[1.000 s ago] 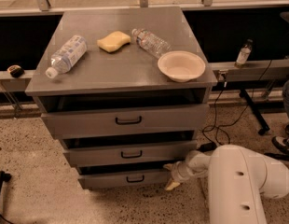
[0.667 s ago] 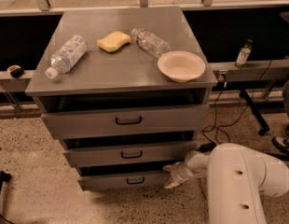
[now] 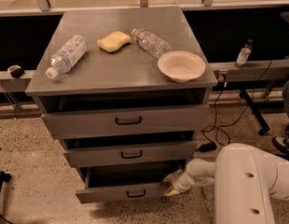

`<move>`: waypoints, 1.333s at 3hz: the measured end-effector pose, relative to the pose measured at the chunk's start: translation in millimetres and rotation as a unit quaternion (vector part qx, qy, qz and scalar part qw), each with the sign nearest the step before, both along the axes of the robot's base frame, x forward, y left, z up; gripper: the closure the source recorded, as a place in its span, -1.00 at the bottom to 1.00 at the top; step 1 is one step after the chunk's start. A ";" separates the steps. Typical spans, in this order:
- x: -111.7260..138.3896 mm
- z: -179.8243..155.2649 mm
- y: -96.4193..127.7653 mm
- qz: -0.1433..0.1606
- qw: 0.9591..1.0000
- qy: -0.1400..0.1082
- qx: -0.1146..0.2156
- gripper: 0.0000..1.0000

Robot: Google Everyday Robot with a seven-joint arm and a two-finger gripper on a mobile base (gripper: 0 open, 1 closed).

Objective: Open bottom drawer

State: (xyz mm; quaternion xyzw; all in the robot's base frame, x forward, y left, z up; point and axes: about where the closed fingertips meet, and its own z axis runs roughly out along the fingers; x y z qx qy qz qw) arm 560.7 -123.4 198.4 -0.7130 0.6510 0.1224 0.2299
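The grey three-drawer cabinet (image 3: 121, 73) stands in the middle of the camera view. The bottom drawer (image 3: 121, 191), with a small black loop handle (image 3: 135, 193), is pulled out a little and its dark inside shows. My gripper (image 3: 171, 185) sits at the drawer's right end, on the end of the white arm (image 3: 247, 181) that reaches in from the lower right. One fingertip is at the drawer's top right corner and one lower at its front edge. The middle drawer (image 3: 130, 154) and top drawer (image 3: 126, 120) sit above it.
On the cabinet top lie two clear plastic bottles (image 3: 66, 55) (image 3: 150, 42), a yellow sponge (image 3: 113, 41) and a cream bowl (image 3: 181, 65). A small bottle (image 3: 243, 54) stands on a rail at the right. A black cable (image 3: 218, 129) and a stand leg (image 3: 254, 112) lie on the speckled floor.
The bottom drawer has slid out further toward the front. My gripper has stayed at its right end and moved with it.
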 end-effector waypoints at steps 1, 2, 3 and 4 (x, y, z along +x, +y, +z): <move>-40.7 9.2 -4.2 -0.011 1.000 0.017 -0.002 -0.04; -88.8 24.2 -6.4 -0.021 0.999 0.039 -0.008 -0.08; -106.6 46.8 0.9 -0.011 1.000 0.026 -0.001 -0.06; -101.2 57.2 13.1 0.011 1.000 0.011 0.011 -0.02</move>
